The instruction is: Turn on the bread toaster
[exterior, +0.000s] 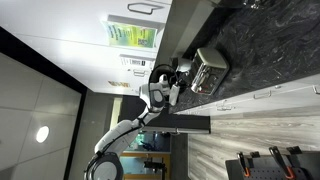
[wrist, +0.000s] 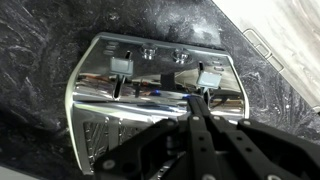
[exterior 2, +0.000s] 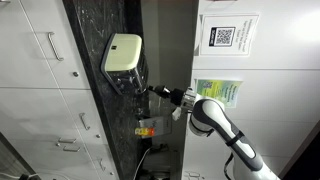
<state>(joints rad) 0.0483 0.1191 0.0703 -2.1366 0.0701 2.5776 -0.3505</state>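
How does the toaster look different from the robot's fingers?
The toaster is shiny silver; the fingers are black. The toaster is a wide box with rounded corners; the fingers are thin and narrow to a tip. The toaster sits on the dark counter; the fingers hang on the arm and point at it. Both look hard.

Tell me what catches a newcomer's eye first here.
The small boxy silver-metal toaster fills the wrist view, mirror-bright on a dark marbled countertop. The black gripper points at it from below in that view; in an exterior view the white robot arm stretches towards it.
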